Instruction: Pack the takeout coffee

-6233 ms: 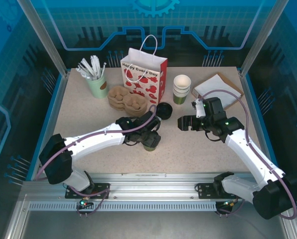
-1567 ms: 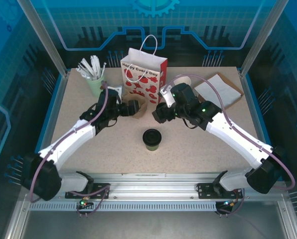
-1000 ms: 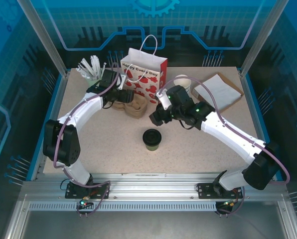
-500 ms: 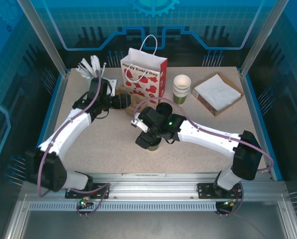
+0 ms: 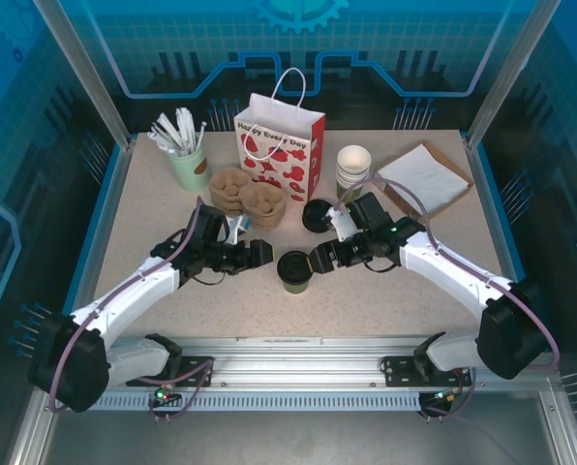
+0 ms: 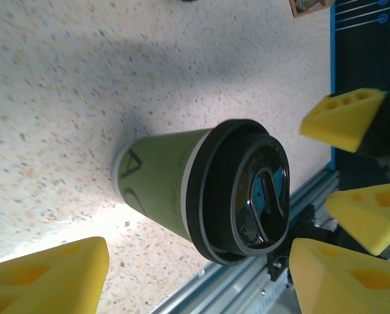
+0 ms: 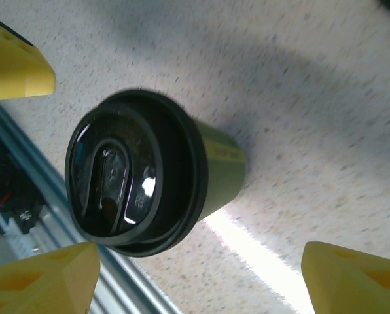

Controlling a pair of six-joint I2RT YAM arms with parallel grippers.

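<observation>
The takeout coffee (image 5: pixel 293 271) stands upright on the speckled desk (image 5: pixel 385 300), a little toward the near edge from the middle, its black lid seated on the olive-green cup. At its 9 o'clock we see the left pincer (image 5: pixel 261 254), and at its 3 o'clock the right pincer (image 5: pixel 319 260). Both have their jaws spread wide and grip nothing. In each wrist view the cup sits between the yellow fingers (image 6: pixel 48 281) with desk showing on either side.

A black lid (image 5: pixel 318 215) lies near the cup at 1 o'clock, with the stack of lidless cups (image 5: pixel 353 172) beyond it. The heart-printed paper bag (image 5: pixel 279 145) stands upright at 12 o'clock; we cannot tell what is inside. Brown pulp cup carriers (image 5: pixel 245 194) lie at 11 o'clock, and behind them a green mug (image 5: pixel 192 170) holds white sticks. At 2 o'clock a brown tray (image 5: pixel 453 189) carries white napkins.

Bare desk runs from the cup to the metal rail (image 5: pixel 298 368) at 6 o'clock, and along both side edges.
</observation>
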